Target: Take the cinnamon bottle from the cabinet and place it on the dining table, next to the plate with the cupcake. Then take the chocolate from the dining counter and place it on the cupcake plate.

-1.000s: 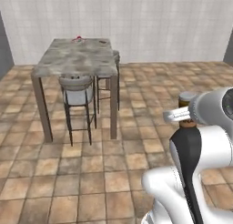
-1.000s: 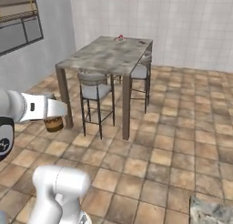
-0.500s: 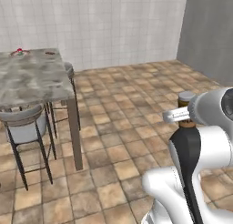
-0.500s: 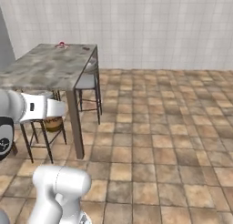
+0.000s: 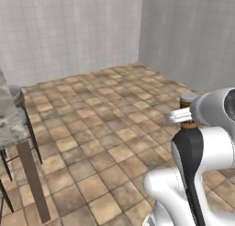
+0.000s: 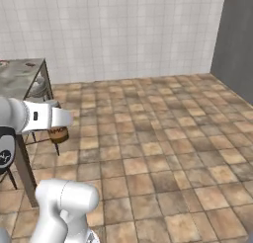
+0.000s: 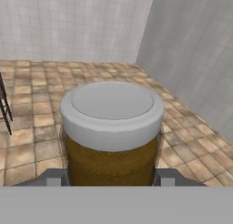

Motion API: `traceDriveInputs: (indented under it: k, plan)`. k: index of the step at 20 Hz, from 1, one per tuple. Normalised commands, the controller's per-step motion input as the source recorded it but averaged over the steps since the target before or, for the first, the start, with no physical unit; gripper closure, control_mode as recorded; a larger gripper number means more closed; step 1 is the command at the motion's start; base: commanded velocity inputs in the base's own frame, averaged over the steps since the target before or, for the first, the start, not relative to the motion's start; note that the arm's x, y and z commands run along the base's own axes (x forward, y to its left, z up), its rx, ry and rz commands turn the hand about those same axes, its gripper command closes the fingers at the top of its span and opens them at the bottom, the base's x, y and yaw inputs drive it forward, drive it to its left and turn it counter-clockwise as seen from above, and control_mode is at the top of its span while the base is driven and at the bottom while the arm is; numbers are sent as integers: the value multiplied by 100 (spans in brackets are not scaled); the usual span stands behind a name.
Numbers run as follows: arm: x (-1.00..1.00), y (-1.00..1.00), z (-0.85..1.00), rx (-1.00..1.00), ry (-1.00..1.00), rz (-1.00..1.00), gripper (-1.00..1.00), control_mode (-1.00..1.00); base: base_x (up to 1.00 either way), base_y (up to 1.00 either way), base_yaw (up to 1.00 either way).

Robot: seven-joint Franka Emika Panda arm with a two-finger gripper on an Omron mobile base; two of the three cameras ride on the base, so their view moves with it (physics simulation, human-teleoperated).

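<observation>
My gripper (image 7: pixel 111 176) is shut on the cinnamon bottle (image 7: pixel 111 127), a brown jar with a grey lid that stands upright between the fingers (image 7: pixel 54 177). In the left base view the cinnamon bottle (image 5: pixel 187 124) hangs in the gripper (image 5: pixel 185 115) at mid-right, above the tiled floor. From the right base view the bottle (image 6: pixel 58 134) sits under the white hand at the gripper (image 6: pixel 58 124), near a corner of the dining table (image 6: pixel 20 75). The table's edge (image 5: pixel 5 121) also shows far left. The cabinet is out of view.
A metal stool (image 6: pixel 39 87) stands by the table, with another stool (image 5: pixel 17 97) beside the table's dark wooden leg (image 5: pixel 32 177). Brown floor tiles stretch ahead to white tiled walls, and a grey wall (image 6: pixel 237 39) closes the right side.
The whole picture has swung, so the base and cameras have turned; the table has slid from the centre to the left edge. The bottle stays held in the gripper.
</observation>
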Motion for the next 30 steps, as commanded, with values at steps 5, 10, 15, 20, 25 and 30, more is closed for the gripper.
traceDriveInputs:
  k: [5,10,15,20,25,30]
  plan:
    - [0,0,0,0,0,0,100,100,100,-19,-8]
    - [0,0,0,0,0,0,100,100,100,-3,18]
    - [0,0,0,0,0,0,100,100,100,0,20]
    - [0,0,0,0,0,0,100,100,100,0,26]
    - [0,0,0,0,0,0,100,100,100,0,22]
    - [0,0,0,0,0,0,100,100,100,-2,31]
